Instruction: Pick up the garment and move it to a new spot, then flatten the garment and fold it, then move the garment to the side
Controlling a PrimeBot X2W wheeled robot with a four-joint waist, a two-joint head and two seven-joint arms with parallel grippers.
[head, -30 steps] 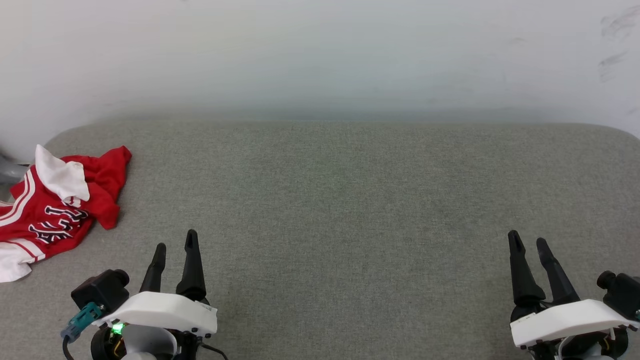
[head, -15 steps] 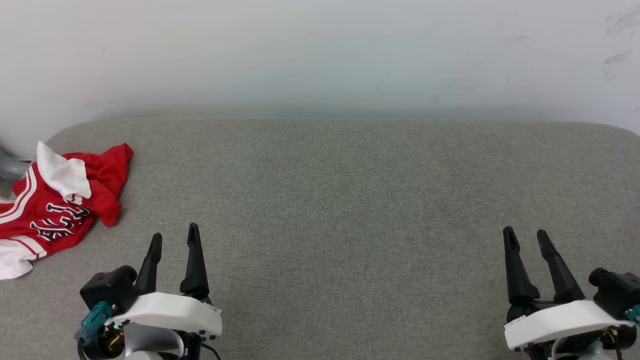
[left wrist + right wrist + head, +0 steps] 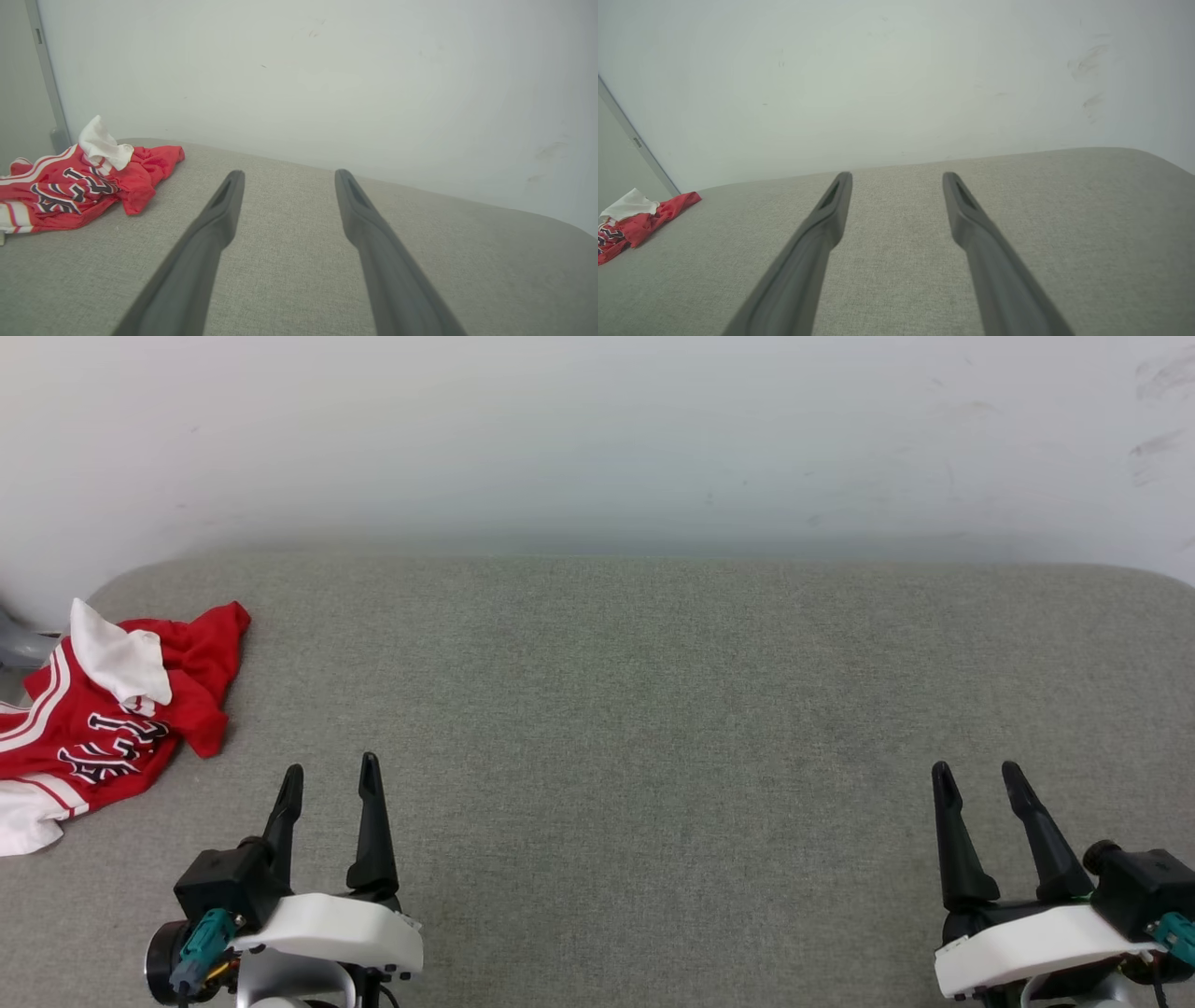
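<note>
The garment (image 3: 112,719) is a red jersey with white sleeves and black lettering, lying crumpled at the far left of the grey padded surface (image 3: 635,709). The left wrist view has the garment (image 3: 79,186) at its left, and the right wrist view catches the garment (image 3: 640,221) at its left edge. My left gripper (image 3: 331,770) hovers at the lower left, open and empty, to the right of the garment and apart from it. My right gripper (image 3: 976,770) is at the lower right, open, nothing between its fingers.
A pale wall (image 3: 597,439) rises behind the padded surface. A grey upright frame (image 3: 46,79) stands by the wall beyond the garment, and a grey part (image 3: 19,649) shows at the surface's left edge.
Both grippers have risen slightly and turned a little, fingers staying open. The garment lies as before.
</note>
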